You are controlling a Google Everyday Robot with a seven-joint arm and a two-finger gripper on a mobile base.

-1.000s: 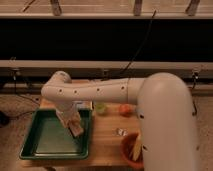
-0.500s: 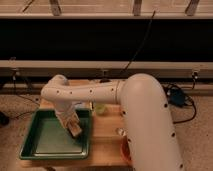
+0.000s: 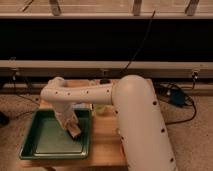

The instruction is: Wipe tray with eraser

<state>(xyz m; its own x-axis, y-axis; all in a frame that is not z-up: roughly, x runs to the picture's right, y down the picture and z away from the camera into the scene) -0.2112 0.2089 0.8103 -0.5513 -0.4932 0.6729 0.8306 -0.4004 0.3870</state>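
Observation:
The large green tray (image 3: 47,142) lies on the left of the wooden table (image 3: 102,142). My gripper (image 3: 73,129) reaches down from the white arm into the tray's right part, near its right rim. It is shut on the eraser (image 3: 75,132), a small brown and tan block that rests low on the tray floor. The gripper's own body hides part of the eraser.
My thick white forearm (image 3: 137,125) covers the right side of the table. A pale green rounded item (image 3: 101,108) sits just right of the tray. A black cable (image 3: 137,47) hangs behind. A blue thing (image 3: 177,97) lies on the floor at right.
My forearm has swung left and down, now hiding the orange item and the bowl on the table's right. The gripper with the eraser has stayed in the tray's right part.

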